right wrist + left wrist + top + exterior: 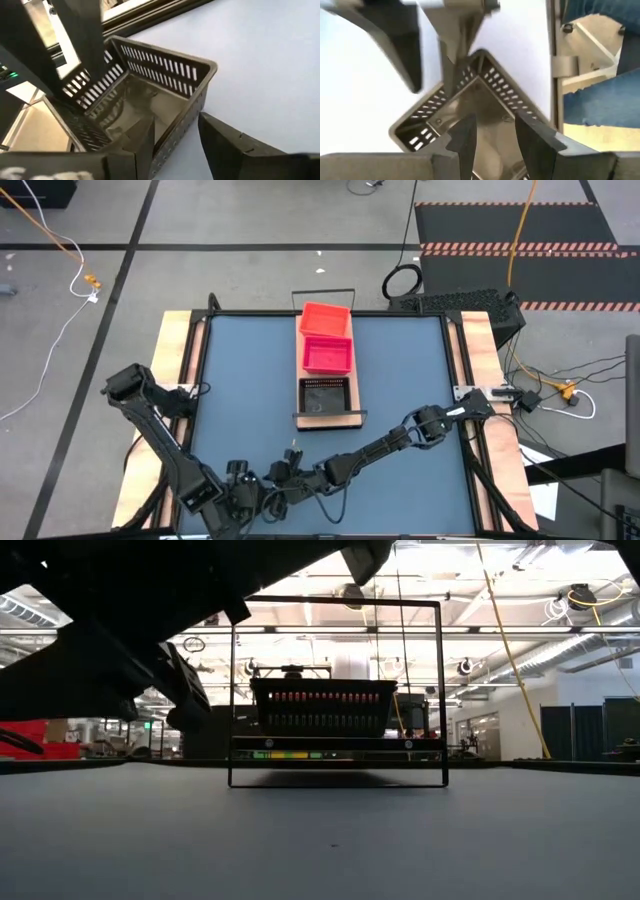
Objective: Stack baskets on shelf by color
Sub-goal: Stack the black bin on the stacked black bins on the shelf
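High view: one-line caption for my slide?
Both grippers meet at the near table edge; orange basket, pink basket and black basket line the shelf.

Grey floor (230, 220) crossed by dark lines, black hazard-striped mat (520, 230), orange cable (45, 230).

We see the baskets (326, 352) as thin moulded plastic with slotted mesh walls, and the black one (150, 95) between the grippers has a smooth floor that shines back the light. The shelf (351, 418) looks like pale, matt wood with a thin black metal wire frame (338, 690), while the table (240, 380) is a smooth, matt blue sheet edged with light wood strips (173, 360). Both grippers' fingers (225, 145) look like dark, matt, hard plastic with smooth faces.
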### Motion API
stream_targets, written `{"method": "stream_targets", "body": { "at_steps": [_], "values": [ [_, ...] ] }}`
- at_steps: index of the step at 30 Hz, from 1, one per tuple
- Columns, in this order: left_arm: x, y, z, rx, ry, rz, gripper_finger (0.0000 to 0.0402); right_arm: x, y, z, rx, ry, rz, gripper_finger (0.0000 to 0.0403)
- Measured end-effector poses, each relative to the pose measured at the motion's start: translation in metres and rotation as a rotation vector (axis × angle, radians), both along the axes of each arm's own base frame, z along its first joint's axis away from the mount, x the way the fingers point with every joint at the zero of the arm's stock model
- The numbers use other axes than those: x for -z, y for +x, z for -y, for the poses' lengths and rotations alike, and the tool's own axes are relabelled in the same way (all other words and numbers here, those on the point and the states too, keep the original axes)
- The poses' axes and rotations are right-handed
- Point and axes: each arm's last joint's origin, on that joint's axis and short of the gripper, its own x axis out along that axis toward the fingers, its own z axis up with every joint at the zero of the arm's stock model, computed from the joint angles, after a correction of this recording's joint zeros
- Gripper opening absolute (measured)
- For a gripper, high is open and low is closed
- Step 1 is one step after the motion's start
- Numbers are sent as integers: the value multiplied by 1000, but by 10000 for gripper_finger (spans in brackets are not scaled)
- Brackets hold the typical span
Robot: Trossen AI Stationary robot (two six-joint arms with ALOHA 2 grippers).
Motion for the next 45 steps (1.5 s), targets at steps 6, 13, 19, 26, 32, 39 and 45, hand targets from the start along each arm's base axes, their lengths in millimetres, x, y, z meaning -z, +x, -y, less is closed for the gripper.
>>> {"method": "stream_targets", "body": {
  "at_steps": [6,13,19,26,32,39,45],
  "values": [
    [-29,1,6,6,14,37,136,2,0,3,4,19,-21,144],
    [-45,4,8,-13,25,96,136,16,-5,6,21,33,-62,130],
    [-46,4,7,-28,45,119,136,17,-4,9,29,35,-68,62],
    [-46,2,8,-42,51,117,136,8,-4,7,2,-29,-30,13],
    [-47,-6,12,-73,118,207,136,-22,-17,-5,41,-214,15,6],
    [-46,-25,10,-186,247,297,136,-93,-60,-18,365,-471,57,7],
    [-45,-35,-1,-310,320,272,136,-152,-112,-11,833,-667,184,8]
  ]
}}
